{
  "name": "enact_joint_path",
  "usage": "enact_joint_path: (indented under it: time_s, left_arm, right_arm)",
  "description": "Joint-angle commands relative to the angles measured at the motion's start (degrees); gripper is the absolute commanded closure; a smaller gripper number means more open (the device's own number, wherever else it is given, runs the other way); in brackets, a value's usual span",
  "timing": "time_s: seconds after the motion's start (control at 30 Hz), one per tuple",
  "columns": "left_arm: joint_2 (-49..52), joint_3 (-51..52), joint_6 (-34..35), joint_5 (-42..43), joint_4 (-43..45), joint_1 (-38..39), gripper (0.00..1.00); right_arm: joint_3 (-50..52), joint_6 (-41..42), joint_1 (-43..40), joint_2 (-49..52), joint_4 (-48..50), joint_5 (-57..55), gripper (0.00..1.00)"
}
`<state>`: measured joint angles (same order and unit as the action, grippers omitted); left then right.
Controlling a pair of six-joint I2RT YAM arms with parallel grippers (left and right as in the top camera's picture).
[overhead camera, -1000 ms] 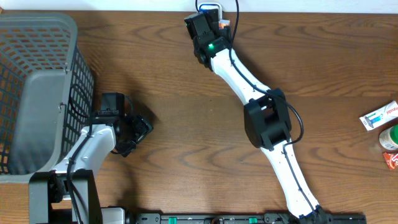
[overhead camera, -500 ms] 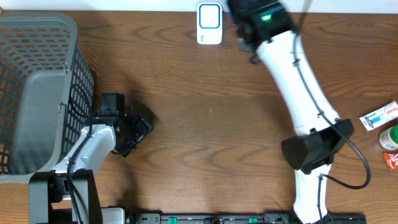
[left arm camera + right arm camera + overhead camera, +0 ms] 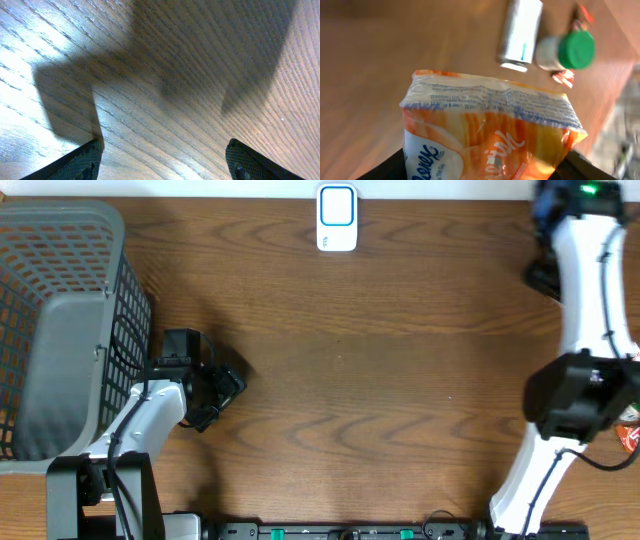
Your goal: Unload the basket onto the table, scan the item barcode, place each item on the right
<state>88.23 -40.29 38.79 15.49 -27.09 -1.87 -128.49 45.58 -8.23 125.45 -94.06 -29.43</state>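
An orange Kleenex tissue pack [image 3: 490,130] fills the right wrist view, its printed back panel facing the camera. My right gripper [image 3: 487,169] is shut on it, one dark finger at each lower corner. In the overhead view the right arm [image 3: 592,290] reaches to the far right back of the table, and the pack itself is hidden there. The white and blue scanner [image 3: 337,218] stands at the back centre, well left of that arm. My left gripper [image 3: 222,388] hovers low beside the basket, open, with only bare wood between its fingers [image 3: 85,160].
A grey mesh basket [image 3: 60,330] occupies the left side. Below the held pack lie a white box [image 3: 521,32], a green-lidded bottle [image 3: 570,50] and a red packet [image 3: 565,77]. The red packet [image 3: 629,439] shows at the right table edge.
My right arm has swung from the scanner at the back centre over to the far right, carrying the tissue pack. The left arm has stayed put.
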Motion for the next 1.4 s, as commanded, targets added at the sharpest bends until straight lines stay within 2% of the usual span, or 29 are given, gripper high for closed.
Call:
enact_joint_path:
  time_s: [0.0, 0.27, 0.33, 0.4, 0.43, 0.67, 0.87, 1.07, 1.37]
  left_arm:
    - [6.8, 7.2, -0.8, -10.4, -2.4, -1.4, 0.17]
    - [6.8, 7.2, -0.8, -10.4, -2.4, -1.4, 0.18]
    - [6.8, 7.2, -0.8, -10.4, -2.4, -1.4, 0.17]
    - [6.8, 7.2, -0.8, -10.4, -2.4, -1.4, 0.17]
    - [6.8, 7.2, -0.8, -10.4, -2.4, -1.4, 0.17]
    - [6.8, 7.2, -0.8, -10.4, -2.4, -1.4, 0.18]
    - [6.8, 7.2, -0.8, -10.4, -2.4, -1.4, 0.18]
    - [6.8, 7.2, -0.8, -10.4, -2.0, -1.4, 0.17]
    - [6.9, 7.2, -0.8, -10.5, 6.3, -1.4, 0.17]
  right_arm:
    - [6.0, 2.1, -6.0, 0.3, 3.2, 0.4, 0.33]
    - [23.6, 2.1, -16.3, 0.3, 21.9, 5.8, 0.32]
    - [25.9, 2.1, -17.8, 0.3, 24.9, 6.6, 0.2]
    - [26.4, 1.1, -18.9, 0.3, 26.3, 6.1, 0.01]
    - [26.3, 0.3, -19.5, 0.3, 26.9, 5.9, 0.01]
    - [17.4, -0.7, -22.3, -2.0, 23.0, 7.0, 0.01]
    - [4.0, -1.9, -22.4, -9.4, 20.7, 17.0, 0.01]
    - [-5.6, -4.8, -21.7, -21.4, 27.9, 32.1, 0.01]
    - [-7.7, -5.0, -21.3, -37.4, 35.4, 32.3, 0.01]
